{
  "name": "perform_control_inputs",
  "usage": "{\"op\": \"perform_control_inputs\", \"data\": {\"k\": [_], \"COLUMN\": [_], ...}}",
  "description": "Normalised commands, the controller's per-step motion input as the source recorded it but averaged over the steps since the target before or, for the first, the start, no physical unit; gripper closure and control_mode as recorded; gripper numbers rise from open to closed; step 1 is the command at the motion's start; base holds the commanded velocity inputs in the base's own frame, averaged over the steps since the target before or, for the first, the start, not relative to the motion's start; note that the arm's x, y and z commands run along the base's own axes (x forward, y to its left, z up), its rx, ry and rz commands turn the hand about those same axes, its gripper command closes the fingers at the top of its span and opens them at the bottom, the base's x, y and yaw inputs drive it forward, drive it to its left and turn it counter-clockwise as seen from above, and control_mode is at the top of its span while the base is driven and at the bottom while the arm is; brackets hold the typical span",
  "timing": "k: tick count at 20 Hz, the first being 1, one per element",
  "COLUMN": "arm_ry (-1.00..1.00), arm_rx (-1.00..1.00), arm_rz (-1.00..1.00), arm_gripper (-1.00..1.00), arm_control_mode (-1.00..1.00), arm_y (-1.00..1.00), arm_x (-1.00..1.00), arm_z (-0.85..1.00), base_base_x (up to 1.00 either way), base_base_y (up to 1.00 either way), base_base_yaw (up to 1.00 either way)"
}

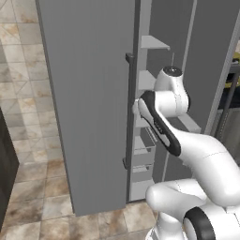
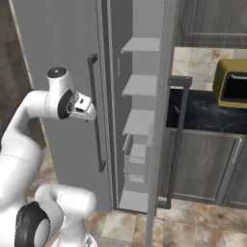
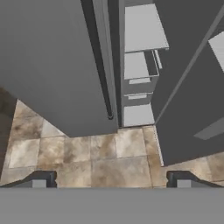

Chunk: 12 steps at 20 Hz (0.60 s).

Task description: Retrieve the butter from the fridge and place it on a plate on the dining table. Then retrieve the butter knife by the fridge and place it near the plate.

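The two-finger gripper (image 3: 112, 179) is standing fully spread and is grasping nothing; its dark fingertips (image 3: 43, 178) are framing bare tan floor tiles (image 3: 92, 157) in the hand view. In the right base view the gripper (image 2: 87, 110) is hanging just beside the left door's dark bar handle (image 2: 95, 116), on its near side, apart from it as far as can be judged.

The tall grey double-door fridge (image 1: 89, 103) is standing with its left door shut and its right door swung well out, leaving the right compartment open. The left door is lying close in front of the arm, and the right door (image 2: 161, 111) is angling outward. The opening is exposing pale grey shelves (image 2: 141, 86) and lower drawers (image 2: 135, 159). Judgement: the right door is set open to give access, but the opening looks too tight for a reach, so the wide jaws are probably being readied to pull open the left door.

The small yellowish-olive butter stick is not visible on any shelf that shows; its location cannot be told.

Further right, a black counter (image 2: 207, 113) is carrying a yellow box-like appliance (image 2: 231, 83) over grey-brown wood cabinets (image 2: 202, 164).

No brand, label or legible writing is appearing on any surface.
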Motion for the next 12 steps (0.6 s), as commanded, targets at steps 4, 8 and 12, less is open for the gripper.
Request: {"op": "perform_control_inputs", "data": {"k": [4, 8, 12], "arm_ry": [-0.18, -0.21, -0.05], "arm_rx": [-0.02, 0.0, 0.0], "arm_rz": [-0.03, 0.0, -0.01], "arm_gripper": [-1.0, -1.0, -1.0], "arm_control_mode": [-1.0, -1.0, -1.0], "arm_y": [0.08, 0.02, 0.0], "arm_x": [0.35, 0.45, 0.59], "arm_z": [-0.01, 0.0, 0.09], "base_base_x": [0.0, 0.0, 0.0], "base_base_y": [0.0, 0.0, 0.0], "base_base_yaw": [0.0, 0.0, 0.0]}}
